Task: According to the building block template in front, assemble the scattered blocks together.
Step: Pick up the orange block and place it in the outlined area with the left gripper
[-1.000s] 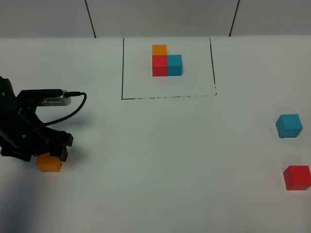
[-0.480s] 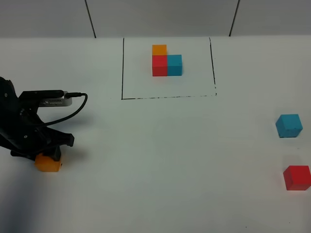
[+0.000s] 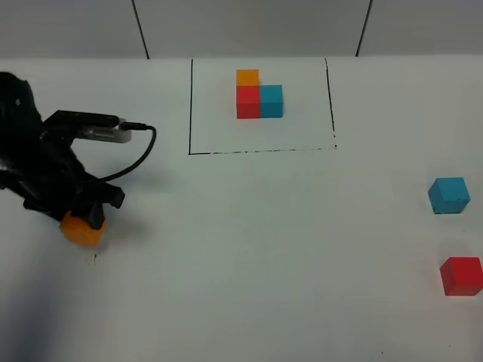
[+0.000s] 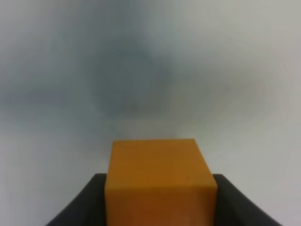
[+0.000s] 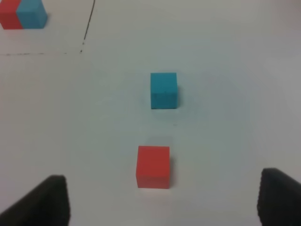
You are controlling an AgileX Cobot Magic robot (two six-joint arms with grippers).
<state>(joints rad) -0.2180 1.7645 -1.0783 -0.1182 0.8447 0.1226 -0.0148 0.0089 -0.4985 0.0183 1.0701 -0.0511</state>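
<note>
The template, an L of orange, red and teal-blue cubes (image 3: 254, 96), sits inside black drawn lines at the far middle of the table. My left gripper (image 3: 79, 222) is shut on the loose orange cube (image 3: 81, 228) and holds it lifted above the table at the left; the left wrist view shows the orange cube (image 4: 159, 181) held between the dark fingers (image 4: 87, 202). The loose teal-blue cube (image 3: 449, 195) and the loose red cube (image 3: 461, 275) lie at the right edge; both show in the right wrist view, teal-blue (image 5: 163, 90) and red (image 5: 153, 166). My right gripper (image 5: 162, 202) is open, short of the red cube.
The black drawn frame (image 3: 260, 151) is open on its far side. The white table (image 3: 264, 249) lies bare between the left arm and the right-hand cubes. A wall with dark seams stands behind the table. The template's corner (image 5: 23, 14) shows in the right wrist view.
My left gripper has lifted the orange cube off the table and moved it up and slightly right. The right-hand cubes have not moved.
</note>
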